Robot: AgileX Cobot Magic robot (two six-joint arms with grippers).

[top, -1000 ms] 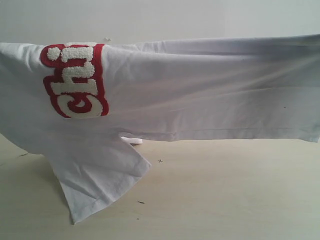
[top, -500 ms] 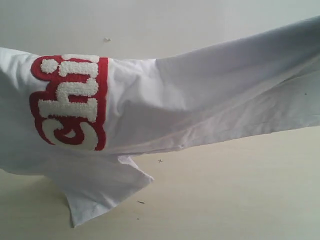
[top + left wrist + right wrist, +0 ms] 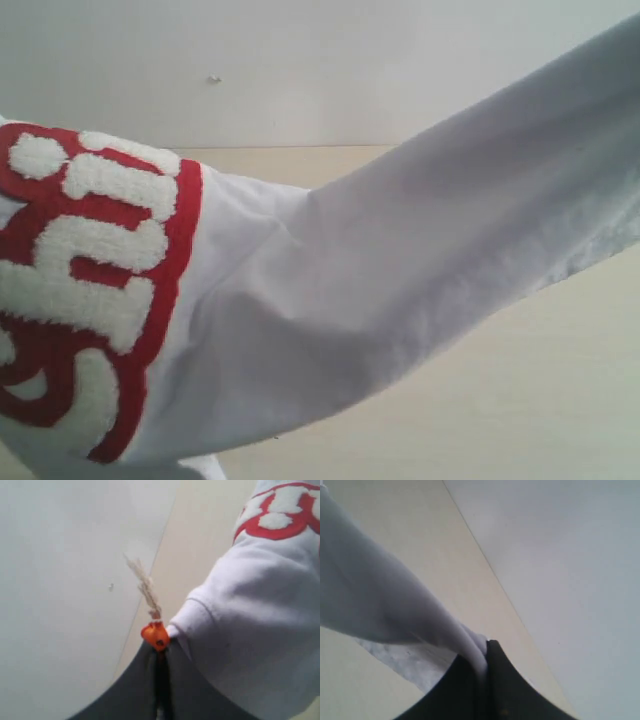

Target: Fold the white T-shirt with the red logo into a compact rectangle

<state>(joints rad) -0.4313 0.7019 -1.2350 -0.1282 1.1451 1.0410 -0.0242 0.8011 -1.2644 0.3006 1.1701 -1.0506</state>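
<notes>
The white T-shirt [image 3: 400,300] hangs lifted off the table and fills most of the exterior view, close to the camera, sloping up to the right. Its red logo [image 3: 90,290] with fluffy white letters shows at the left, and the red logo [image 3: 280,512] also shows in the left wrist view. My left gripper [image 3: 161,650] is shut on the shirt at the ribbed neck, with the orange neck tag [image 3: 156,635] sticking out at the tips. My right gripper [image 3: 485,655] is shut on a bunched edge of the white T-shirt [image 3: 380,605]. Neither gripper shows in the exterior view.
The pale wooden table [image 3: 560,400] lies under the hanging cloth, and a white wall [image 3: 330,60] stands behind it. A small mark [image 3: 214,79] sits on the wall.
The shirt has risen and swung towards the camera. Its right end went up, the logo grew larger and slid left, and the hanging sleeve dropped out of view.
</notes>
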